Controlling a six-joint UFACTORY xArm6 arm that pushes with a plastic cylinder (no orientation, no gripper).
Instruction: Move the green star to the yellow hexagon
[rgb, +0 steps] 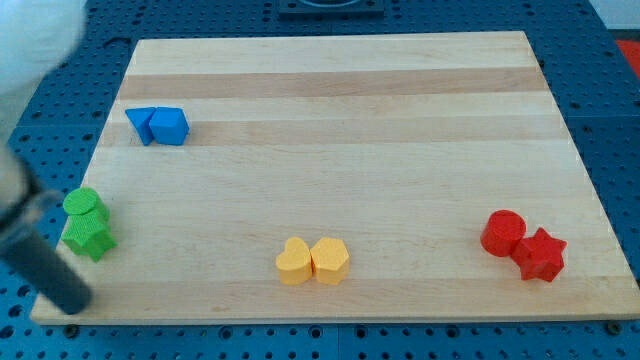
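The small green star-shaped block (89, 238) sits near the left edge of the pale wooden board (340, 90), low in the view, its points rounded and its top a brighter green than its sides. A green cylinder block (84, 204) touches it just above. The yellow hexagon block (331, 260) lies well apart, near the board's bottom edge at mid-width, touching a yellow heart-shaped block (293, 262) on its left.

There is no claw: the arm ends in a dark rod, blurred here, and my tip (72, 301) appears to rest at the board's bottom-left corner, just below and left of the green star, seemingly apart from it.

Two blue blocks (158, 126) touch at upper left; a red cylinder (503, 233) and red star (541, 254) touch at lower right.
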